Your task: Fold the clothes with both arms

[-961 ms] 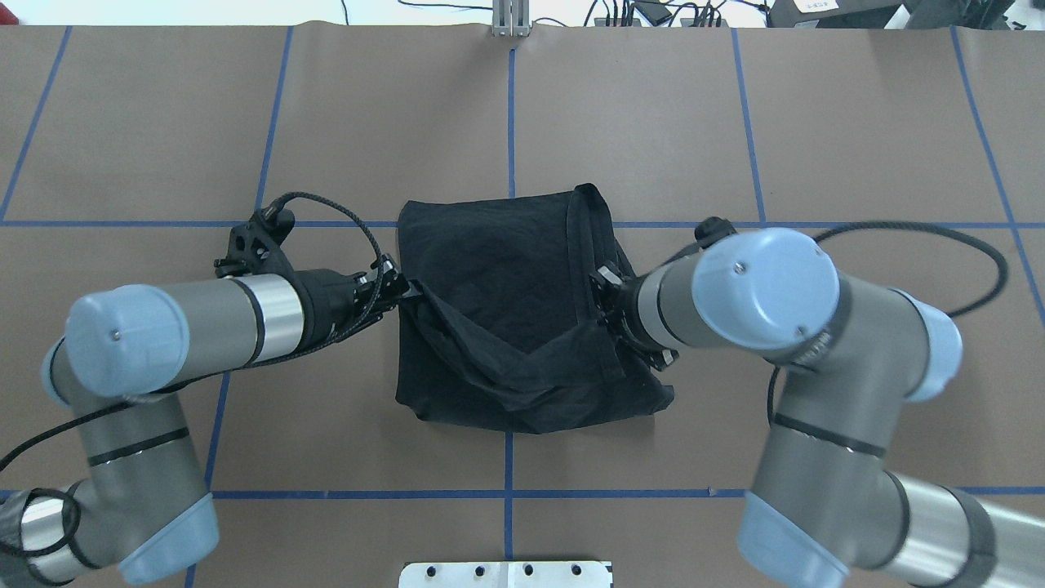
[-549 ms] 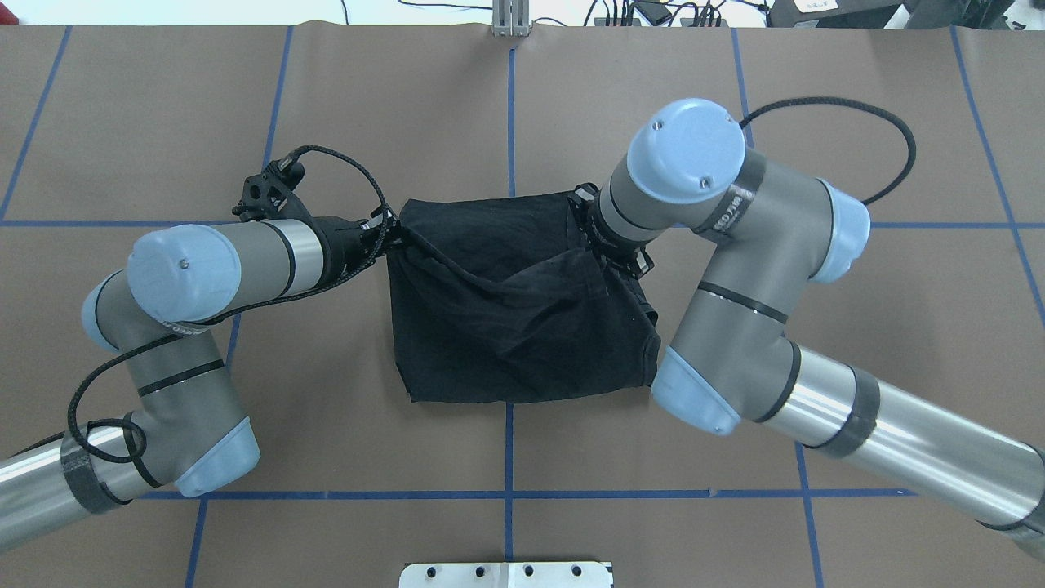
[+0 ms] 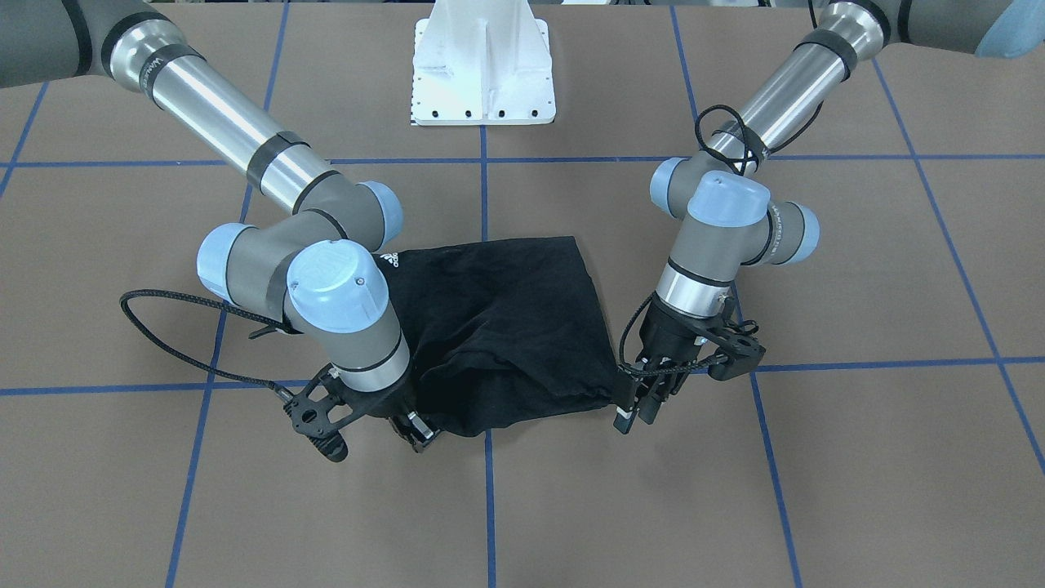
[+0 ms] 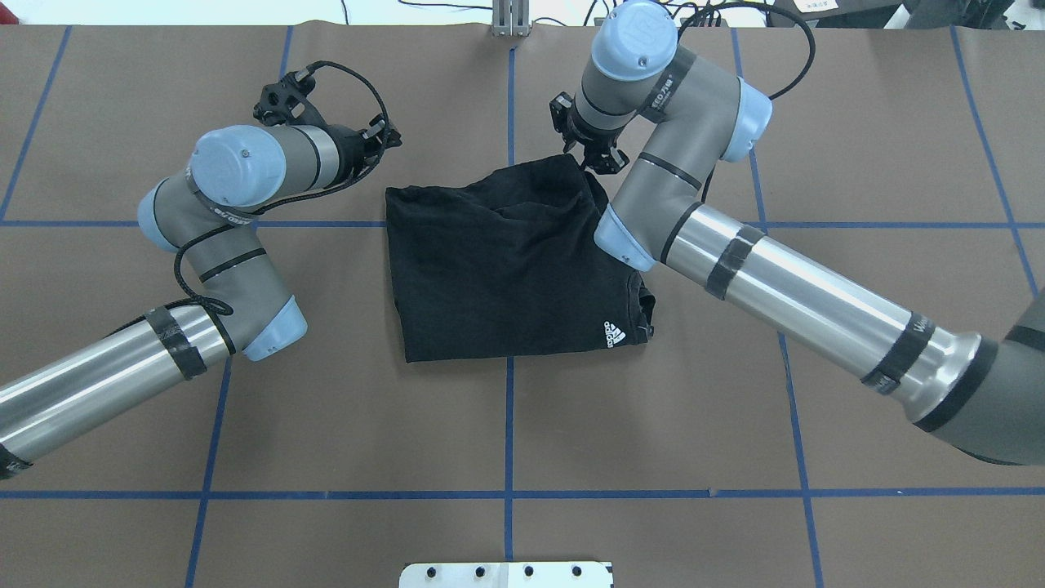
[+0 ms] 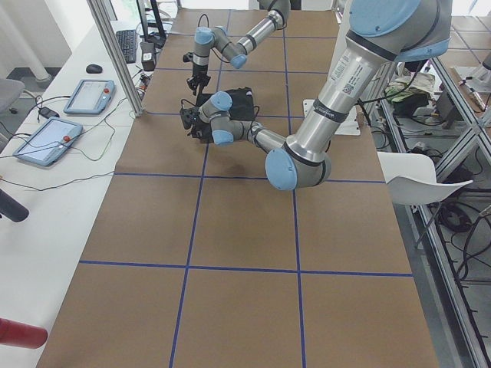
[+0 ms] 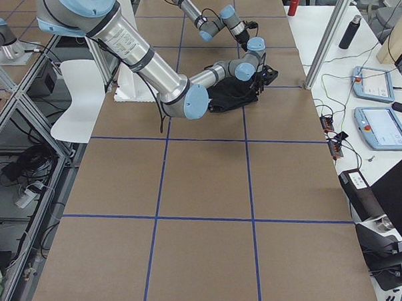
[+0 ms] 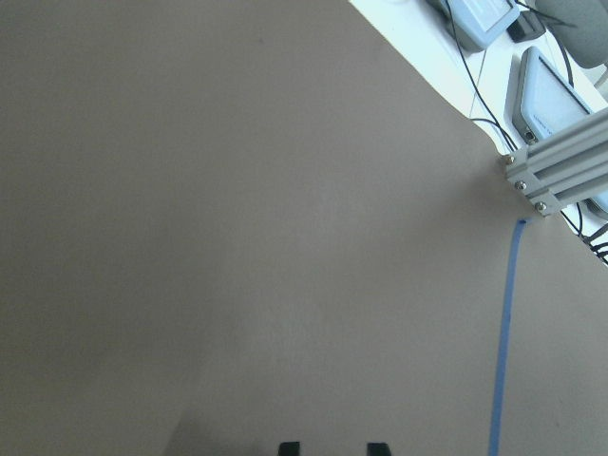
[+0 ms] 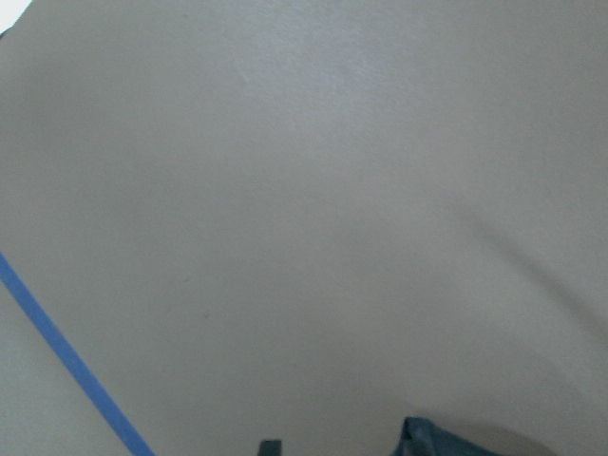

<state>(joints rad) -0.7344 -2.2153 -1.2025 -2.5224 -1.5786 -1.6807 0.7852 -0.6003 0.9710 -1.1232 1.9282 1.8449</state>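
1. T-shirt (image 4: pixel 498 261) lies folded in a rough square on the table paper (image 4: pixel 326 408). It sits between the two grippers and back from them toward the robot. White logo (image 4: pixel 614 333) faces up on the near edge, straight back from the right jaws.
2. left gripper (image 4: pixel 384 137): jaws apart. Its wrist view shows only bare paper between them. The shirt's far corner is near them on the inboard side, not gripped.
3. right gripper (image 4: pixel 589 153): jaws apart. Its wrist view shows a dark scrap beside one finger, and I can't tell if it's cloth. The other far corner is just beside these jaws.
4. Step, my read: this is the release end of a fold, so the job is clearing out cleanly. Lift both straight up before any sideways travel, or a finger may snag a corner and drag it. Watch the right side first because of that scrap.
5. The far edge by the right jaws is rumpled, with a ridge running inboard. Worth flattening before the next fold.
6. Room: there's bare paper outboard of each jaw and beyond them. An aluminium post (image 4: pixel 510 20) stands at the table edge beyond, roughly midway between the jaws.
7. The right arm elbow (image 4: pixel 624 237) hangs over the shirt's edge behind its jaws. Retreat high, not low across the cloth.
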